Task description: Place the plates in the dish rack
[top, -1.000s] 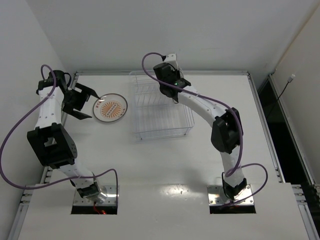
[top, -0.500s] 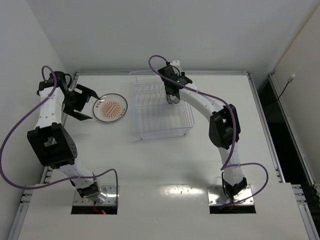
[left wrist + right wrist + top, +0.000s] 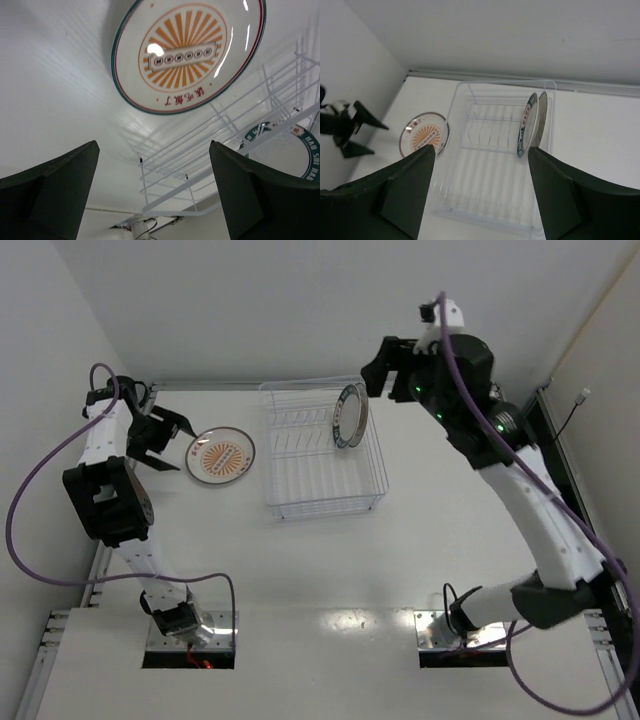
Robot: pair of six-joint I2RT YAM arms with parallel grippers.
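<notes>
White tabletop [image 3: 330,580] holds the dish rack [image 3: 325,512] with two plates [image 3: 350,416] upright at its right end, the right pincer [image 3: 481,150] gaping empty above, while the left pincer [image 3: 153,150], open and empty beside the flat sunburst plate [image 3: 220,455], probably must grip its rim next.

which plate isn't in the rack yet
The orange sunburst plate lies flat beside the dish rack; the other two stand upright inside it.

The flat white tabletop [image 3: 330,570] carries two things directly. A small round plate with an orange sunburst centre and dark green rim [image 3: 220,456] lies flat toward the far left. Just right of it, not touching, stands a rectangular white wire dish rack [image 3: 325,508].
</notes>
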